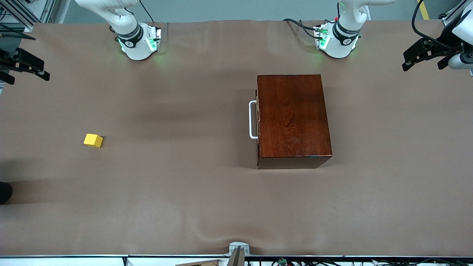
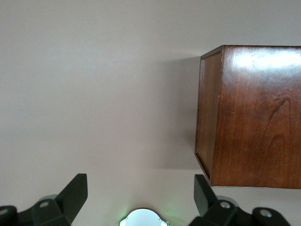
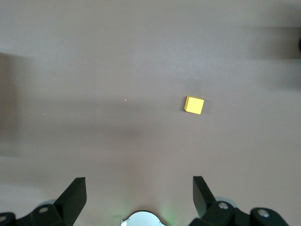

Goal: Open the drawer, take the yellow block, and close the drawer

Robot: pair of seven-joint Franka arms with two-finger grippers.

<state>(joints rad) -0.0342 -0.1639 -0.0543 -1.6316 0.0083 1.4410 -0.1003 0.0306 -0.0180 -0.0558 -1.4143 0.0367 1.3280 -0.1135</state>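
One yellow block [image 1: 93, 140]; one drawer [image 1: 292, 120] (a single white handle [image 1: 252, 120]); two grippers, left gripper [image 1: 425, 55], right gripper [image 1: 22, 66].

Bare brown table cloth [image 1: 177, 192] surrounds the small bright yellow cube [image 1: 93, 140] on every side, with nothing standing near it. The glossy reddish-brown wooden box [image 1: 292, 120] sits well apart, its white U-shaped bar handle [image 1: 252, 120] facing open cloth.

Drawer [image 1: 257, 122] interior hidden inside box [image 1: 292, 118]
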